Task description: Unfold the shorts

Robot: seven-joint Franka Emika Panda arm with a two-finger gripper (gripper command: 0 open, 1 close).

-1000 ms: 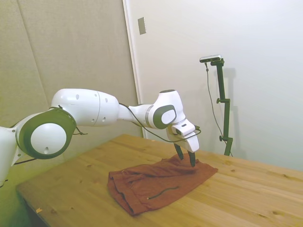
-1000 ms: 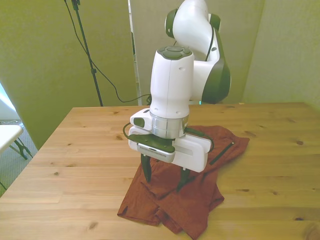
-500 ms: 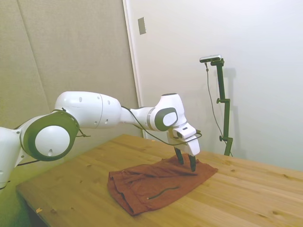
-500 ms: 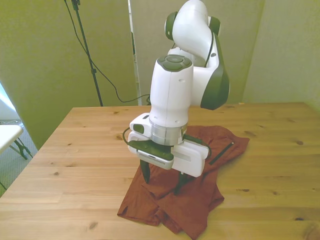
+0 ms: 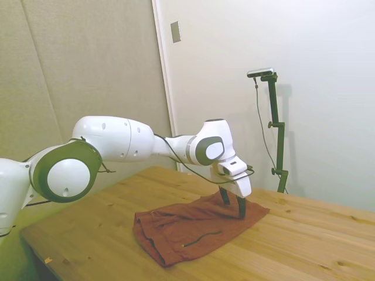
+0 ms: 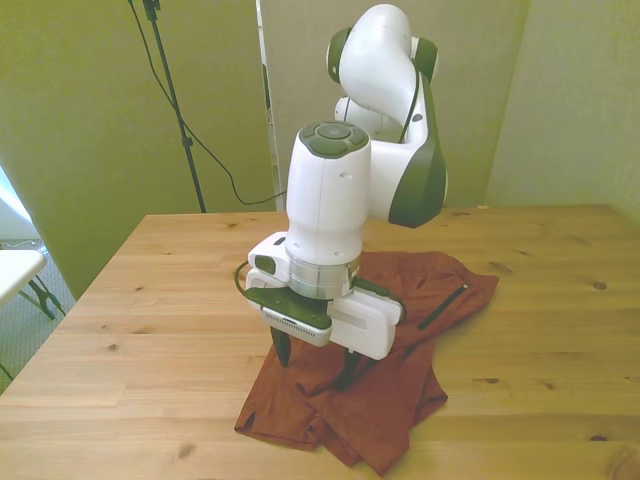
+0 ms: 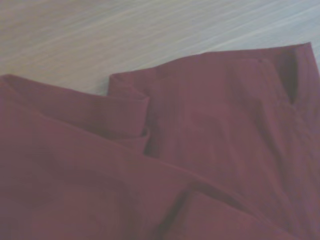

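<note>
The rust-red shorts (image 5: 193, 225) lie folded and rumpled on the wooden table (image 5: 304, 234), with a thin dark pocket slit facing up. In the front view the shorts (image 6: 440, 290) run from the table's middle toward its near edge, where layers overlap. My gripper (image 6: 313, 362) is open, its fingers pointing down onto the cloth over those overlapped layers. From the side the gripper (image 5: 234, 205) is at the shorts' right end, fingertips at the cloth surface with nothing held. Close up in the wrist view, the shorts (image 7: 210, 125) show folded edges lying over each other.
Bare wood of the table (image 6: 150, 300) surrounds the shorts on all sides. The table runs on below the cloth, out of the front view. A white object (image 6: 15, 270) stands off the table at the front view's left.
The gripper has come down, from just above the shorts to the cloth, shifting slightly toward the front view's left. It stayed open. The shorts have not moved.
</note>
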